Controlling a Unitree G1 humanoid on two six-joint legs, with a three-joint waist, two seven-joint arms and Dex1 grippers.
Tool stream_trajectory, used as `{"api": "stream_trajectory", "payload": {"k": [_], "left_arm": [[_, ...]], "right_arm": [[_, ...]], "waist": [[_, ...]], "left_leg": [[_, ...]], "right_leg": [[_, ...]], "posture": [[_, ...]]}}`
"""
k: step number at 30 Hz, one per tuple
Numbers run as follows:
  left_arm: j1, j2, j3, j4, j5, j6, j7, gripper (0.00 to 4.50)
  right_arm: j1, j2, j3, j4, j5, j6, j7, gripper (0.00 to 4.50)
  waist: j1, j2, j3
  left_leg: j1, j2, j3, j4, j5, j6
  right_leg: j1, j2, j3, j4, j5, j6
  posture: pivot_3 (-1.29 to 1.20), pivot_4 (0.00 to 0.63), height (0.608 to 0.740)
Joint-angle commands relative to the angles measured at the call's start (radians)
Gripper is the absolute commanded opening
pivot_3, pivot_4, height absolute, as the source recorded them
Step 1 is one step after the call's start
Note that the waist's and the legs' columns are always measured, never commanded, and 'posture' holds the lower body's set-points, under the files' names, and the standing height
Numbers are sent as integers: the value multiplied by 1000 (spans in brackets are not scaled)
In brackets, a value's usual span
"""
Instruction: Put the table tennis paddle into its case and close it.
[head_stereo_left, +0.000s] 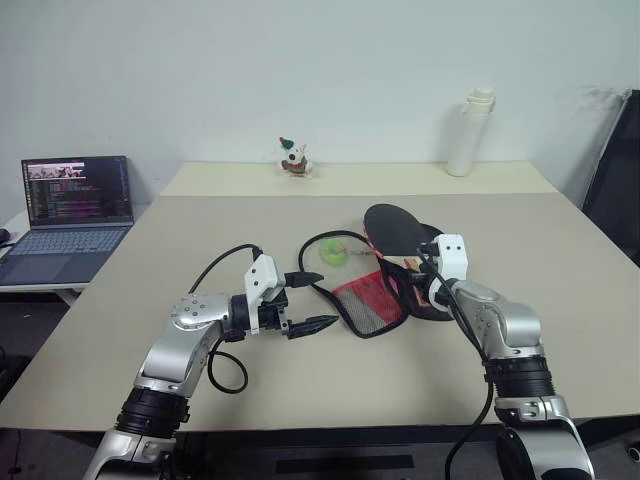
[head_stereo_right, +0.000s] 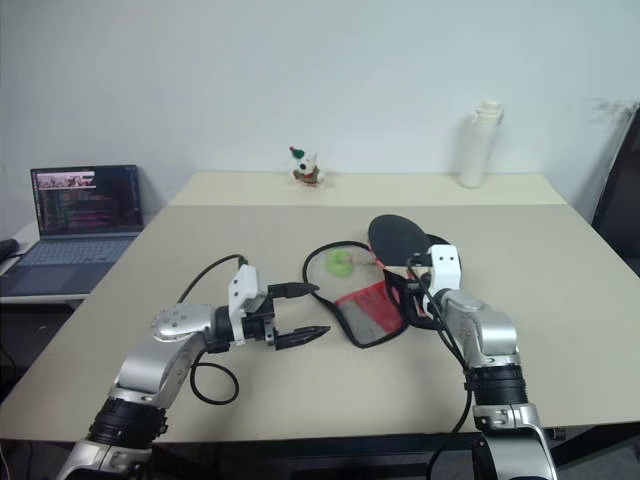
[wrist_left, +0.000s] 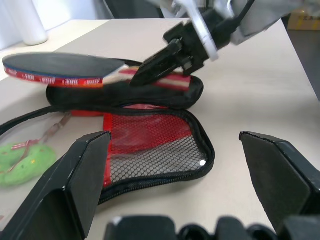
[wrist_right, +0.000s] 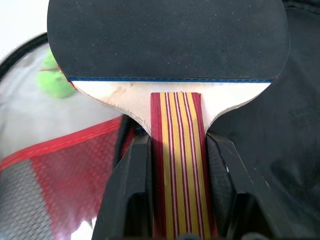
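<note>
The right gripper (wrist_right: 175, 165), clamping the paddle (wrist_left: 65, 70) handle, held its blade forward above the open case (wrist_left: 150, 145), the left gripper (head_stereo_left: 305, 300) gaping alongside.

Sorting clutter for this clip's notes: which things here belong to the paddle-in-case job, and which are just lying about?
Job: table tennis paddle, held by right gripper; open case; left gripper, open.

Lying about: green charm; laptop; white bottle; small figurine.

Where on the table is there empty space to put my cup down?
Bare tabletop lies between the laptop and the left pincer, and along the far edge between the small toy figure and white bottle. The middle is crowded: the open case, green charm, and the paddle in the right pincer.
</note>
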Motion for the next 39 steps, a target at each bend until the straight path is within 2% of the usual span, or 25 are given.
{"api": "stream_trajectory", "payload": {"k": [1, 14, 26, 33, 39], "left_arm": [[-1, 5, 17, -39, -13, -5, 8, 4500], [-4, 1, 7, -53, -12, 6, 22, 4500], [-7, 0, 3, -67, -11, 21, 25, 4500], [-1, 3, 8, -69, -10, 22, 26, 4500], [2, 3, 9, -74, -12, 24, 27, 4500]], "right_arm": [[-41, -7, 2, 11, -20, -59, 5, 1091], [-19, -25, -24, -34, -29, -11, -11, 1091], [-20, -21, -34, 9, -55, -20, -76, 1091], [-17, -2, -27, 1, -47, -17, -66, 1091], [-26, 26, -51, -15, -34, -3, -87, 3043]], "waist": [[-4, 0, 0], [-9, 0, 0], [-10, 0, 0], [-10, 0, 0], [-10, 0, 0]], "left_leg": [[0, 0, 0, 0, 0, 0], [1, 1, 0, 0, 0, 0], [1, 1, 0, 0, 0, 0], [1, 1, 0, 0, 0, 0], [1, 1, 0, 0, 0, 0]], "right_leg": [[0, 0, 0, 0, 0, 0], [0, 1, 0, 1, 0, 0], [0, 1, 1, 1, 0, 0], [0, 1, 1, 1, 0, 0], [0, 1, 1, 1, 0, 0]], "posture": [[0, 150, 740], [0, 150, 740], [0, 150, 740], [0, 150, 740], [0, 150, 740]]}}
